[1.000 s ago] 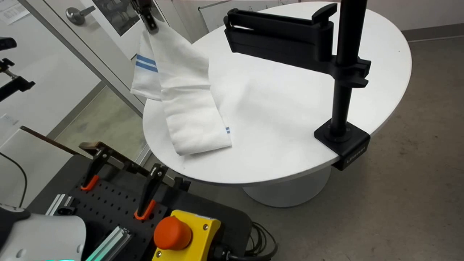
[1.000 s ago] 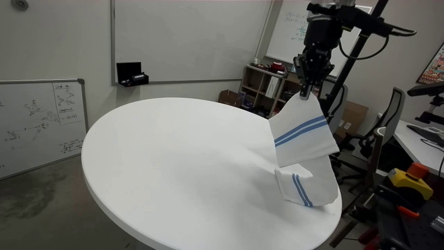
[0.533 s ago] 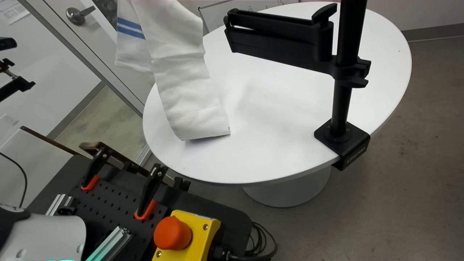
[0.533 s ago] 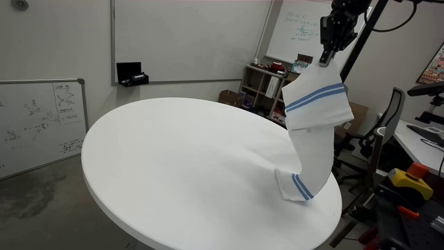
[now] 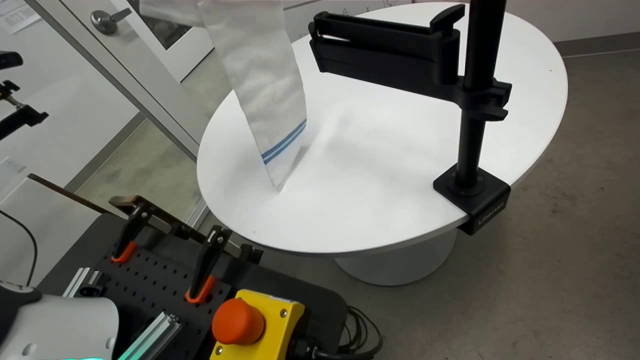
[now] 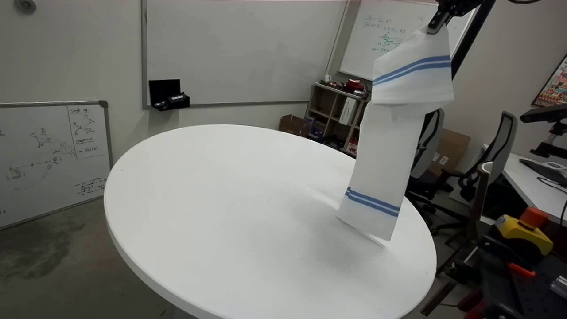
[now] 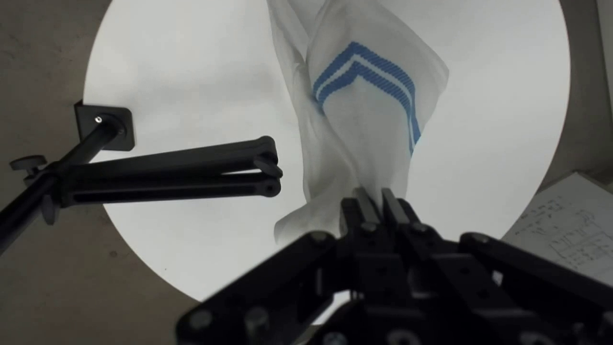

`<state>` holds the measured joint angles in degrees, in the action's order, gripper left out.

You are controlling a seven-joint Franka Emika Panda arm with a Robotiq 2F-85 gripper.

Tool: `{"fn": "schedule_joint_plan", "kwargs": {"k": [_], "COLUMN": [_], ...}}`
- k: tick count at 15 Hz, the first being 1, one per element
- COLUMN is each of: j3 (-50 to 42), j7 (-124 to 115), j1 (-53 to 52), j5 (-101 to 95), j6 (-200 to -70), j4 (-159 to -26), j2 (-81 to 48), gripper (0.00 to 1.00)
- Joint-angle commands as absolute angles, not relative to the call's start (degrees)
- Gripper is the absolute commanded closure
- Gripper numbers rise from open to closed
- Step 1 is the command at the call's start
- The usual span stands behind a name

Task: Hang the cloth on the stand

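Note:
The cloth [image 6: 385, 150] is a white towel with blue stripes. It hangs long from my gripper [image 6: 435, 30], which is shut on its upper part. In an exterior view the cloth [image 5: 255, 70] hangs left of the stand, and the gripper is above the picture. Its lower corner is at or just over the tabletop; I cannot tell if it touches. In the wrist view the gripper [image 7: 375, 194] pinches the cloth [image 7: 373, 124] between nearly closed jaws. The black stand [image 5: 472, 145] is clamped at the table edge; its flat arm also shows in the wrist view [image 7: 167, 172], left of the cloth.
The round white table [image 5: 380, 200] lies under the cloth and the stand's arm. A yellow box with a red button [image 5: 237, 320] and clamps [image 5: 206, 260] sit on a dark bench. A slanted black pole [image 6: 471, 40] stands behind the gripper; I cannot tell if it is the stand.
The gripper has risen, moving up and right in an exterior view and out of the other picture. The cloth's lower striped end has come up off the table and now hangs down.

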<state>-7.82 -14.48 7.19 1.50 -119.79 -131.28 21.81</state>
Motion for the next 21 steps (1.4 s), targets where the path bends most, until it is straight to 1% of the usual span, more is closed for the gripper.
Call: {"fn": "schedule_joint_plan", "kwargs": {"k": [1, 16, 21], "j3": [-8.46, -11.41, -12.71], "j7": [-12.55, -9.35, -11.43], "j1": [8.33, 10.13, 12.58], "j5": [4.03, 6.13, 5.44], "j6": [-119.57, -119.76, -119.56], "j4": [-128.20, -123.15, -121.66], "j2": [23.38, 28.03, 25.23], "gripper": [0.99, 0.99, 0.99]}}
